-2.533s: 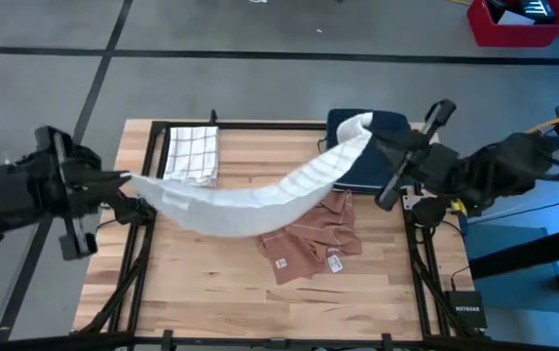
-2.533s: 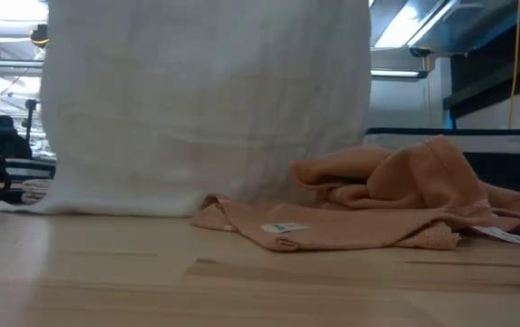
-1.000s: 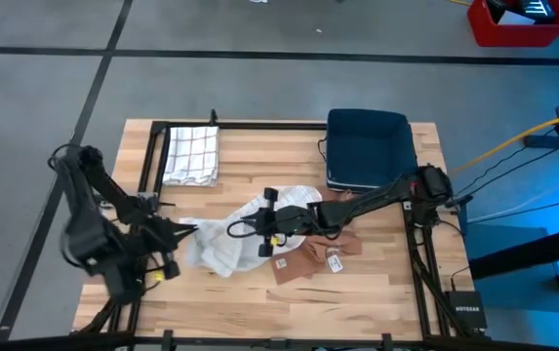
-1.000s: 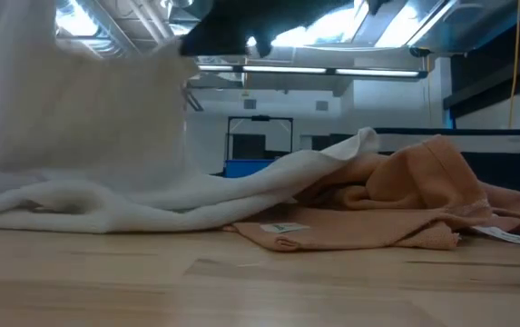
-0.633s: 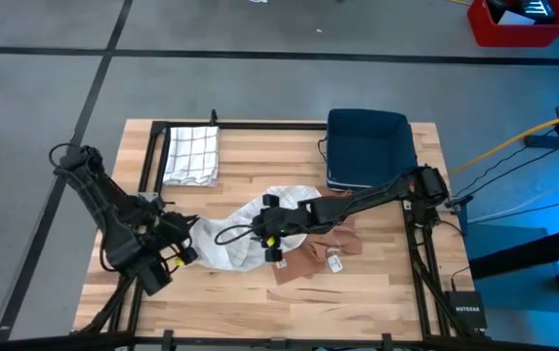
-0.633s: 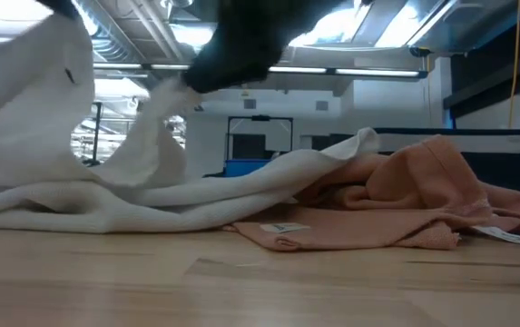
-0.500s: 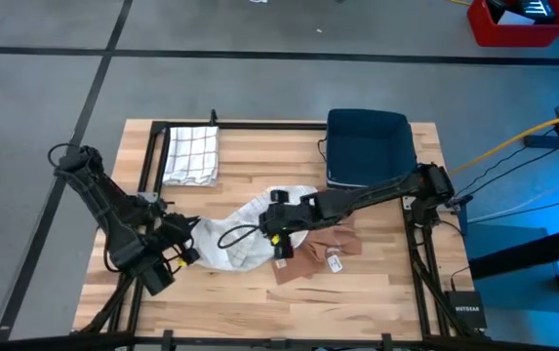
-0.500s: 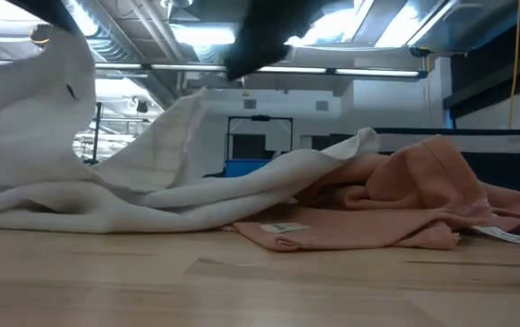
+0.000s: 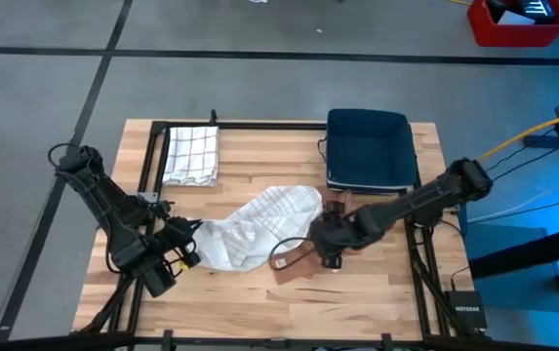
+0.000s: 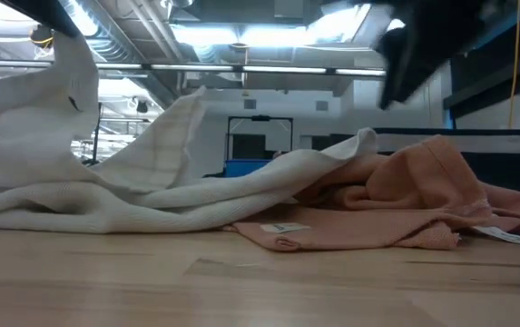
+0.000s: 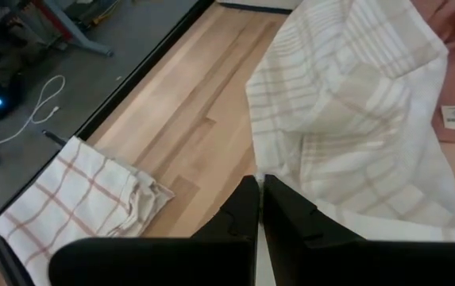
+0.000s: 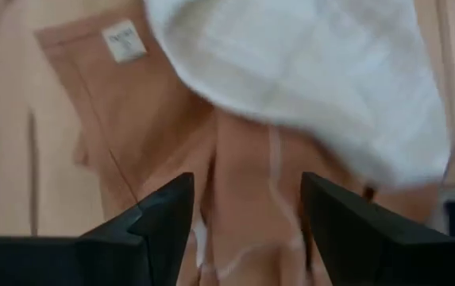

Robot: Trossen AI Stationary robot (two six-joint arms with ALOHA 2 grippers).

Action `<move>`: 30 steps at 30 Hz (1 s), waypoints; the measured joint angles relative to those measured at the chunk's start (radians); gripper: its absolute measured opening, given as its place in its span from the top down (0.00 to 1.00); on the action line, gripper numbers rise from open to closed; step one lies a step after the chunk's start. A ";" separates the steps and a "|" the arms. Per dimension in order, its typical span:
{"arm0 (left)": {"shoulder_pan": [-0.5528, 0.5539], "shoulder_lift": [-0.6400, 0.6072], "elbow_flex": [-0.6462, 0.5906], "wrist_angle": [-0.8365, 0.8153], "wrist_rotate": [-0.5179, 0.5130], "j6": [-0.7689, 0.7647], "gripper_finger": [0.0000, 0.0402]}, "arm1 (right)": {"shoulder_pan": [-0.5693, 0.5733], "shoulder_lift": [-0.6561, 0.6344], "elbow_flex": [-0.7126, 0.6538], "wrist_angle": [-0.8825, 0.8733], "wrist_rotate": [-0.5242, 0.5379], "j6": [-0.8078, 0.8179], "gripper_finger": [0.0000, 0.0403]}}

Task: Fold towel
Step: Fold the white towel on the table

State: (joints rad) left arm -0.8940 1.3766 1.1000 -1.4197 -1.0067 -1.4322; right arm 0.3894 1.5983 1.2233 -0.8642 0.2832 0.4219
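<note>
Left gripper (image 9: 193, 255): near front-left of the table (image 9: 259, 146); fingers (image 11: 247, 208) pressed together, pinching one edge of the white towel (image 9: 255, 222), which rises from that hold in the low view.
White towel: crumpled heap at table centre, not flat, no clean fold visible; its far-right edge drapes onto the tan cloth (image 9: 303, 255).
Right gripper (image 9: 330, 255): over the tan cloth, right of centre; fingers (image 12: 160, 218) spread wide, nothing between them; white towel lies just beyond them.
Risk 1: only one corner is held. If the left arm pulls, the heap likely drags as a bunch instead of spreading.
Risk 2: towel overlaps tan cloth. A regrasp by the right gripper here could catch the tan cloth too, or instead, and carry it into the fold.
Risk 3: tan cloth's label (image 12: 124, 41) and loose folds sit near the open fingers; snagging possible.
Checked towel (image 9: 192, 154): folded, back-left, well apart; low risk.
Dark bin (image 9: 370, 146): back-right, near the right arm's path; a wide swing could clip it.
</note>
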 joint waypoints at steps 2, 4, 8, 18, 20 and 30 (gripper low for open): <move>0.000 0.000 0.000 0.000 0.000 0.000 0.99 | 0.016 -0.044 -0.104 0.074 0.018 0.082 0.41; 0.001 0.000 0.000 0.000 -0.001 0.000 0.99 | 0.019 -0.073 -0.190 0.183 0.022 0.132 0.41; 0.001 0.000 0.000 0.000 -0.001 -0.002 0.99 | -0.008 -0.065 -0.326 0.447 0.060 0.180 0.41; -0.001 0.000 0.000 0.025 -0.001 0.000 0.99 | -0.067 0.080 -0.408 0.408 -0.174 0.257 0.51; -0.001 0.000 0.000 0.024 -0.001 0.000 0.99 | -0.036 0.061 -0.408 0.304 -0.291 0.298 0.57; -0.001 0.000 0.000 0.017 0.001 0.022 0.99 | 0.207 -0.068 -0.419 -0.068 -0.615 0.640 0.63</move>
State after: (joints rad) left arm -0.8948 1.3769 1.1000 -1.4030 -1.0055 -1.4103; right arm 0.5968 1.5307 0.8044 -0.9322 -0.3317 1.0620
